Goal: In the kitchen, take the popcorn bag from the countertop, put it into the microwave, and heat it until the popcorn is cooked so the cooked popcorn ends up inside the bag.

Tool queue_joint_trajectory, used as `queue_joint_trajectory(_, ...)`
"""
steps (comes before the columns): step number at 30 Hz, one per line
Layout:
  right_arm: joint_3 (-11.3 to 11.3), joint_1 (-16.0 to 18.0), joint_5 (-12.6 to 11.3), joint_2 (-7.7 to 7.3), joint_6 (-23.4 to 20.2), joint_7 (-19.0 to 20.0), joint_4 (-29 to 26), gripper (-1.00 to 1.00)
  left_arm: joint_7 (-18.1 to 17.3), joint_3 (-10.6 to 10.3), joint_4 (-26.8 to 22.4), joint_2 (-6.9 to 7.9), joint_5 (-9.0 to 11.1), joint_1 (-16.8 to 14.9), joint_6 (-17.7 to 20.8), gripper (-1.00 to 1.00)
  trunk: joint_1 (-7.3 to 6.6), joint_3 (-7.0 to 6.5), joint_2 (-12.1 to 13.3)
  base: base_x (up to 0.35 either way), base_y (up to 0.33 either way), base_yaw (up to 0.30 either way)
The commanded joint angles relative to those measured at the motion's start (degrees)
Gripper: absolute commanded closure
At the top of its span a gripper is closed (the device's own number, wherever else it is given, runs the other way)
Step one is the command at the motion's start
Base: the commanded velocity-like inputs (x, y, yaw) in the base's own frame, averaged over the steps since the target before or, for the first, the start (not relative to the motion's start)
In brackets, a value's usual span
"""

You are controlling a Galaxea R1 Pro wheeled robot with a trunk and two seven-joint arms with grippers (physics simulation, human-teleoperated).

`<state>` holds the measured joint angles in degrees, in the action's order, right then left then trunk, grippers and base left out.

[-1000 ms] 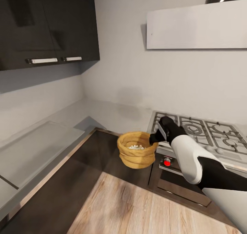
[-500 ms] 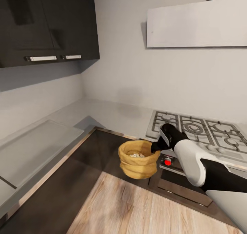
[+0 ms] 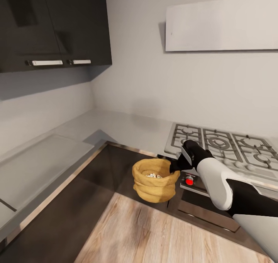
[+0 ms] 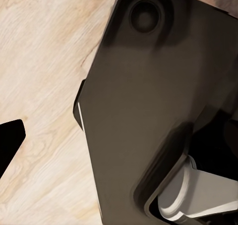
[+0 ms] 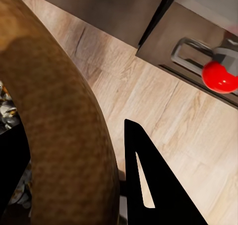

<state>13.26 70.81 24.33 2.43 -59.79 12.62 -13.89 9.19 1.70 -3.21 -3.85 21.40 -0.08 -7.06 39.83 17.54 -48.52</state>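
The popcorn bag (image 3: 153, 180), a tan burlap sack with a rolled rim, hangs in the air in front of the dark lower cabinets, below the level of the countertop (image 3: 116, 124). My right gripper (image 3: 175, 166) is shut on the right side of its rim. White popcorn (image 3: 153, 175) shows inside its mouth. In the right wrist view the bag's rim (image 5: 64, 136) sits between the two black fingers (image 5: 148, 185), with popcorn (image 5: 10, 111) beside it. One black fingertip (image 4: 10, 140) of the left gripper shows over the wooden floor. The microwave is out of view.
A gas hob (image 3: 224, 143) with grey grates lies right of the bag, with a red knob (image 3: 189, 181) and an oven front (image 3: 204, 209) under it. Dark wall cabinets (image 3: 54, 23) hang at upper left, a pale hood (image 3: 220, 23) at upper right. Wooden floor (image 3: 154, 236) lies below.
The right gripper and the bag have sunk a little, from counter-edge height to just below it. The view has shifted slightly.
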Motion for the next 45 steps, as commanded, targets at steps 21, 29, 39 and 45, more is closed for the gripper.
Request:
queue_joint_trajectory(21, 0.3, 0.0, 0.6, 0.03, -0.2, 0.4, -0.1, 1.0, 0.1, 0.1, 0.0, -0.02, 0.1, 0.0, -0.2, -1.0, 4.63, 3.85, -8.5, 0.0, 0.0, 0.0)
queue_joint_trajectory(29, 0.3, 0.0, 0.6, 0.0, -0.2, 0.4, -0.1, 1.0, 0.1, 0.1, 0.0, -0.02, 0.1, 0.0, -0.1, -1.0, 6.38, 5.28, -11.7, 0.0, 0.0, 0.0)
queue_joint_trajectory(39, 0.3, 0.0, 0.7, 0.03, -0.2, 0.3, 0.0, 1.0, 0.1, 0.1, 0.0, -0.02, 0.1, 0.0, -0.1, -1.0, 8.58, 7.08, -15.7, 0.0, 0.0, 0.0)
queue_joint_trajectory(45, 0.3, 0.0, 0.7, 0.03, 0.1, 0.1, 0.2, 1.0, 0.1, 0.1, 0.0, 0.03, 0.1, 0.0, -0.1, -1.0, 9.9, 8.15, -18.1, 0.0, 0.0, 0.0)
